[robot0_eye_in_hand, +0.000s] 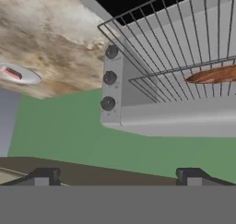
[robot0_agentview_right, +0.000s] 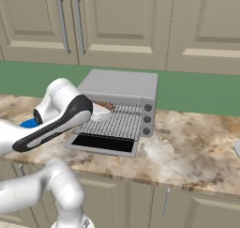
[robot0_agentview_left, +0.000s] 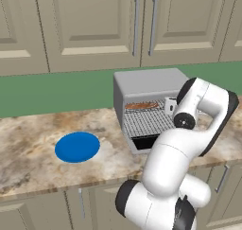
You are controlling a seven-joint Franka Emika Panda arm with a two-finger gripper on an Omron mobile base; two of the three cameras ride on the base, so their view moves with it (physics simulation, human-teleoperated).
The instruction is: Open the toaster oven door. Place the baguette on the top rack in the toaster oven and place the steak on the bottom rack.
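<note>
At the far left of the left base view a blue plate [robot0_agentview_left: 77, 146] lies bare on the marbled counter [robot0_agentview_left: 28, 144]. Right of centre stands the toaster oven [robot0_agentview_left: 146, 82], its door [robot0_agentview_left: 144, 141] dropped open toward the counter edge with the black glass facing up. The baguette [robot0_agentview_left: 142, 105] lies across the top rack [robot0_agentview_left: 151, 108] in the upper part of the cavity; the bottom rack [robot0_agentview_left: 146, 122] under it is slid forward and, as far as can be seen, bare. The white arm covers the right part of the oven front.

In the hand view, which is rolled so the oven hangs upside down, a small grey plate [robot0_eye_in_hand: 27, 78] at the left edge carries the steak [robot0_eye_in_hand: 12, 73], well apart from the oven. In the middle is the column of dark knobs [robot0_eye_in_hand: 109, 77]; at the right edge the baguette's pointed end lies on the wire grid. The claw [robot0_eye_in_hand: 115, 176] shows its two tips at the bottom, spread wide with nothing between them.

The door and baguette steps look done, so the steak is judged the step in hand. The next move calls for swinging the empty claw clear of the oven, across to the grey plate, and coming down over the flat piece to pinch it before carrying it to the lower shelf.
</note>
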